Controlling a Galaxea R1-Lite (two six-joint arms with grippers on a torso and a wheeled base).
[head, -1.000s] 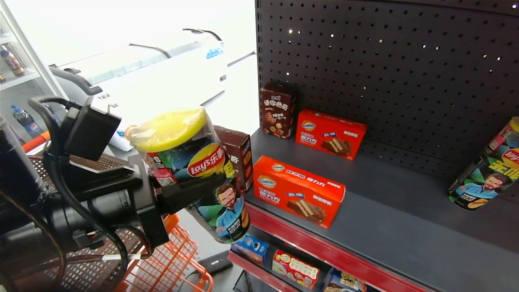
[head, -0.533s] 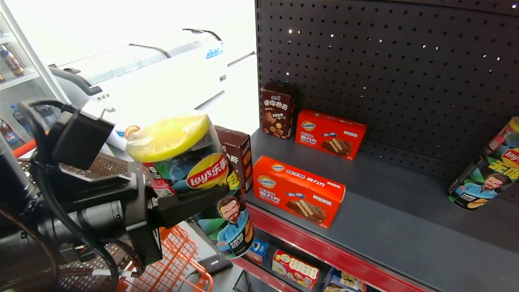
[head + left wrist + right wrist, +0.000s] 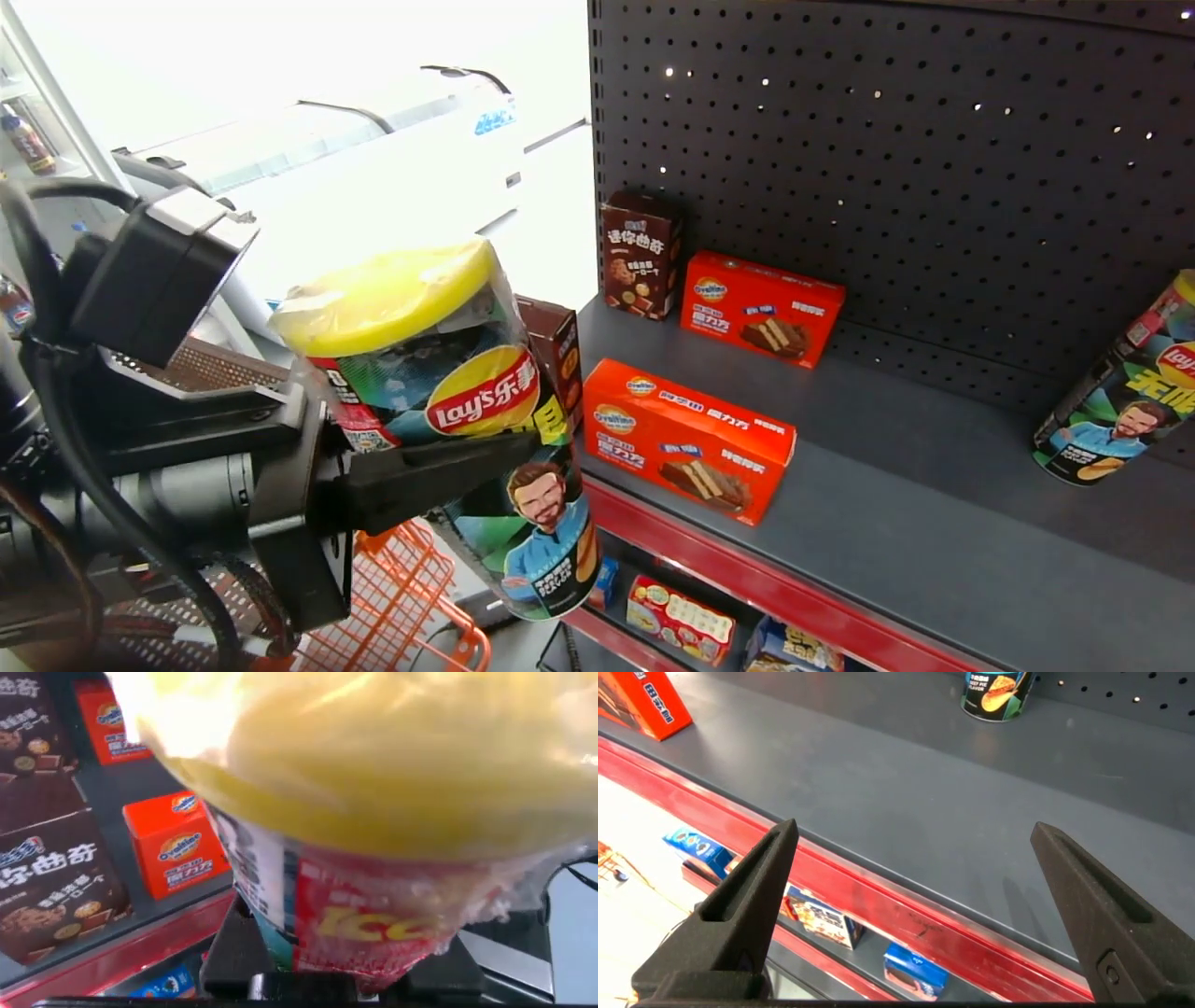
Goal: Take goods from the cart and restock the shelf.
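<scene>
Closest to me is the left gripper (image 3: 429, 462), clamped around the middle of a chip can (image 3: 439, 373). The yellow lid is on top and the can is roughly upright, maybe tipped a little. It's in the air just off the left end of the shelf (image 3: 896, 485), not resting on anything. On the left wrist cam the can (image 3: 374, 812) blocks most of the frame. Below the can is the orange cart (image 3: 401, 597).

The right gripper (image 3: 920, 915) has its jaws spread wide with nothing between them. It hangs over the shelf's red lip (image 3: 878, 891).

Counts on the shelf:
- Two orange boxes lying flat: one near the front edge (image 3: 689, 439) and one further back (image 3: 761, 306).
- Two brown boxes standing up: one at the left front corner (image 3: 557, 359), right behind the held can, and one at the back (image 3: 639, 252) beside the far orange box.
- One second chip can (image 3: 1120, 392), well off to the right near the back.

That makes two cans in total.

Under the red lip I can make out three packs on the lower level (image 3: 677, 616). Behind the goods is the black pegboard (image 3: 887, 140), and a white freezer (image 3: 373, 177) sits far off to the left.
</scene>
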